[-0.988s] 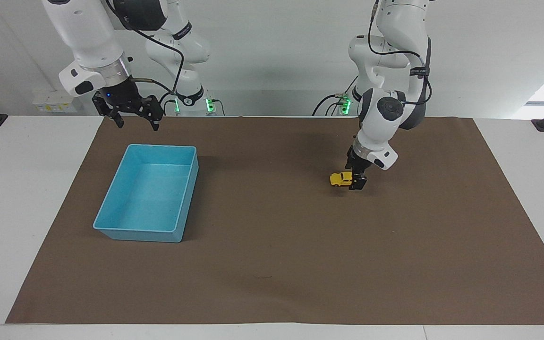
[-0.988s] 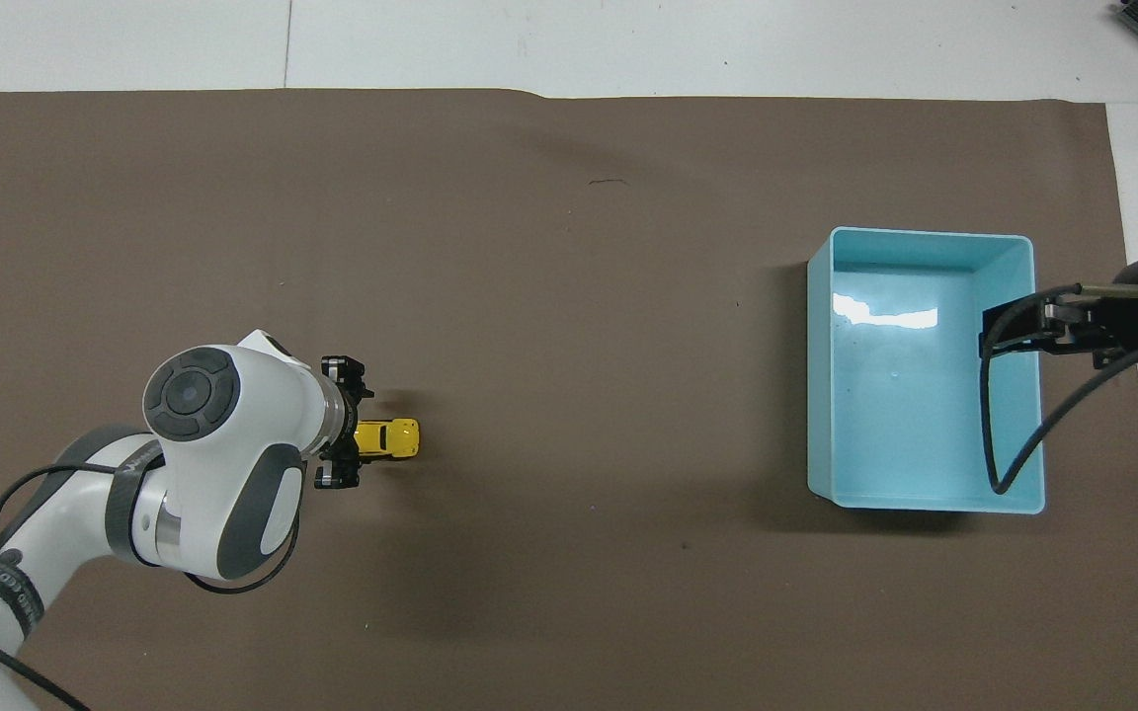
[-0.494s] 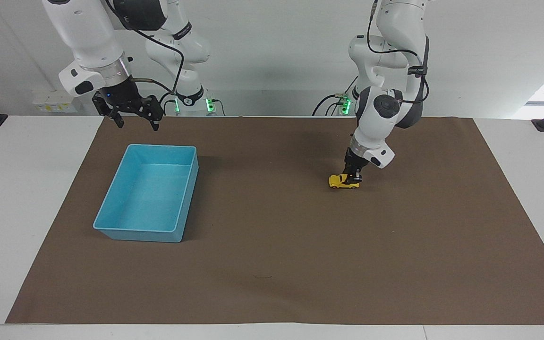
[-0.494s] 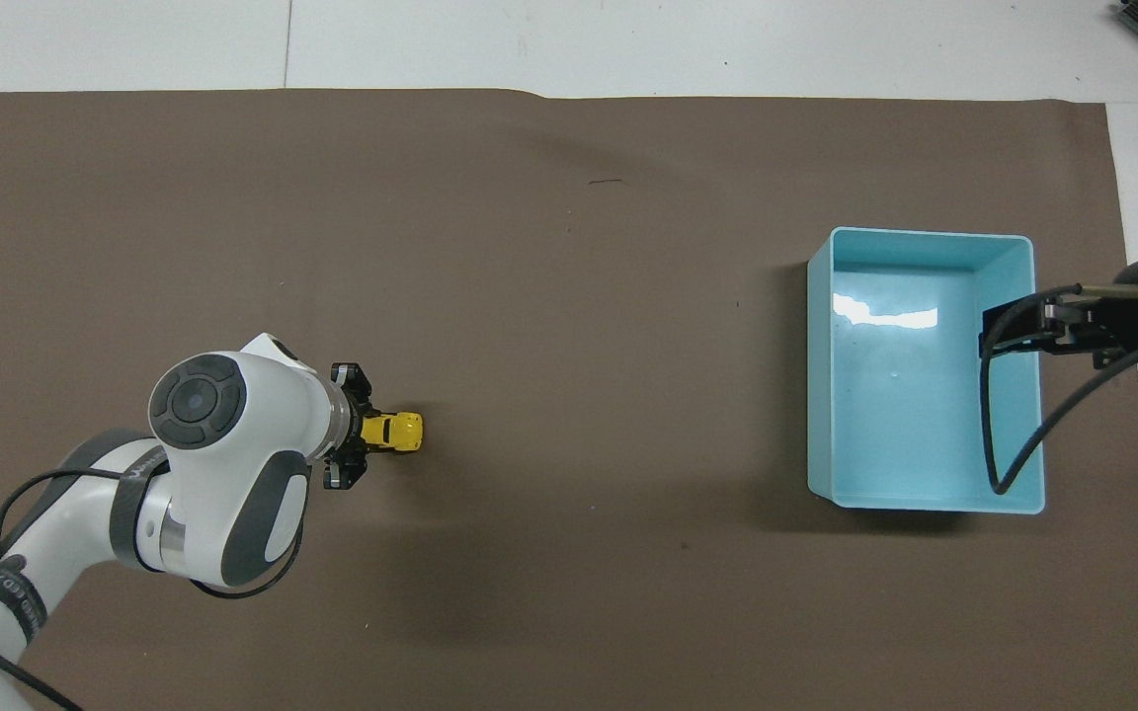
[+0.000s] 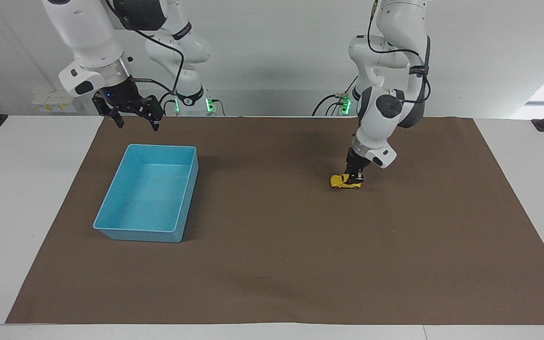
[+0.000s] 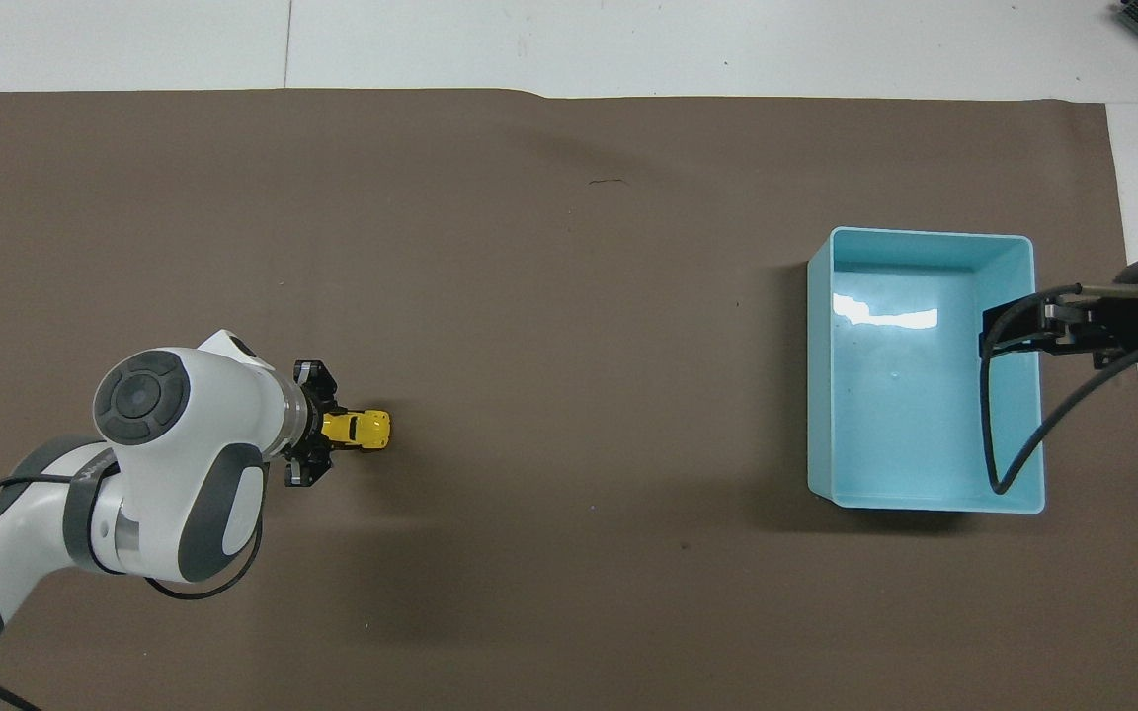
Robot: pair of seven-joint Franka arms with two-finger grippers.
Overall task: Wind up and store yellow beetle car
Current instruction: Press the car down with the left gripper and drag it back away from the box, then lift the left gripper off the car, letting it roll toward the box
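The yellow beetle car (image 5: pixel 345 182) sits wheels-down on the brown mat (image 5: pixel 272 264) toward the left arm's end, at about 3 o'clock from the blue tray (image 5: pixel 111 203) in the facing view, well apart from it; the left gripper (image 5: pixel 354 178) pinches its rear end; the right gripper (image 5: pixel 136 121), fingers spread, hangs over the tray's robot-side rim, at 12 o'clock.

Left claw (image 5: pixel 354 178) clamped shut low at the mat; right claw (image 5: pixel 135 122) waits raised, spread open
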